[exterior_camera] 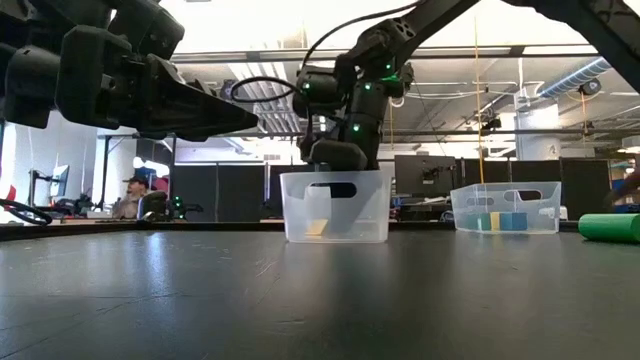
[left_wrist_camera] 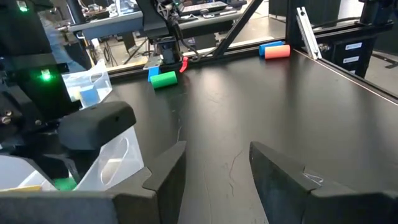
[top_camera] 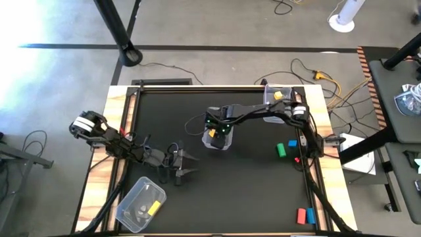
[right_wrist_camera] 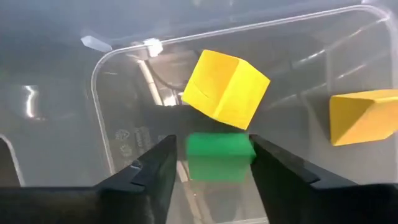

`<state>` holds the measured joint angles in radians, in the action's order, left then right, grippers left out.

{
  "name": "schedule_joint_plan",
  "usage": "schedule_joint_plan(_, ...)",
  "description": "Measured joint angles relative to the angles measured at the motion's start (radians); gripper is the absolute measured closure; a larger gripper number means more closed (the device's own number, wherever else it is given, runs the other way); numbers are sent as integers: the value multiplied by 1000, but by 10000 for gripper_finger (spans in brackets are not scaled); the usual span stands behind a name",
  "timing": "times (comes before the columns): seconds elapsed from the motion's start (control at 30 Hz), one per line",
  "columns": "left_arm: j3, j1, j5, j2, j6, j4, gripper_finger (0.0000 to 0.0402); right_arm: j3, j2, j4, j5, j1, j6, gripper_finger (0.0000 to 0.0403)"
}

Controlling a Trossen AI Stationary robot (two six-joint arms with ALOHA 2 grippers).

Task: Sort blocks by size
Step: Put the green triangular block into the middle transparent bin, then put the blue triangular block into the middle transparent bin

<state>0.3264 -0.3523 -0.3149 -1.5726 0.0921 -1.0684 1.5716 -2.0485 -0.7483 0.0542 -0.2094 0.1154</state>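
Right wrist view shows the right gripper (right_wrist_camera: 211, 165) reaching down into a clear plastic bin (right_wrist_camera: 118, 106), its fingers parted with nothing clamped between them. A small green block (right_wrist_camera: 219, 155) lies on the bin floor between the fingertips, a yellow cube (right_wrist_camera: 225, 88) sits tilted just past it, and a second yellow block (right_wrist_camera: 364, 116) lies off to one side.

In the high view that bin (top_camera: 218, 140) stands near the middle of the tabletop, with the right arm stretched over it from the right edge. The left gripper (top_camera: 186, 164) hangs above the mat toward the near left part of the tabletop, its fingers spread wide and empty.

A second bin (top_camera: 140, 205) sits by the near left corner with a yellow bar (top_camera: 154, 208) inside. A third bin (top_camera: 277, 102) stands at the far right corner holding a yellow piece (top_camera: 278, 95). Near the right edge lie a green cylinder (top_camera: 281, 151) and a blue block (top_camera: 292, 142) just beside each other. A red and blue pair (top_camera: 305, 215) rests by the near right corner.
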Motion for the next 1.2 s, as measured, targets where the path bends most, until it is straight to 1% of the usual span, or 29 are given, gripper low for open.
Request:
schedule_joint_plan(0.13,-1,0,0,0,0,0,240,-2,56,-4,-2,4,3,186)
schedule_joint_plan(0.2,-1,0,0,0,-3,1,240,-2,102,-13,-2,10,20,170)
schedule_joint_plan(0.27,-1,0,0,0,-7,17,240,-1,161,-61,-1,20,40,156)
schedule_joint_plan(0.37,-2,0,0,0,-7,21,240,-1,268,-201,-21,52,88,143)
schedule_joint_plan(0.47,-2,0,0,0,-8,19,240,-10,383,-398,-96,98,176,141)
schedule_joint_plan(0.53,-2,0,0,0,-8,12,240,-41,450,-504,-133,138,246,144)
schedule_joint_plan(0.6,-2,0,0,0,-8,13,240,-90,511,-557,-138,183,318,149)
schedule_joint_plan(0.7,-2,0,0,0,-21,11,240,-211,602,-564,-155,254,434,154)
schedule_joint_plan(0.8,-2,0,0,0,-27,8,240,-343,655,-559,-149,308,534,153)
schedule_joint_plan(0.87,-2,0,0,0,-28,5,240,-431,682,-559,-127,330,578,143)
schedule_joint_plan(1.03,-2,0,0,0,-31,-5,240,-629,710,-560,-133,334,581,110)
schedule_joint_plan(1.2,-2,0,0,0,-32,-21,240,-737,674,-564,-131,308,510,85)
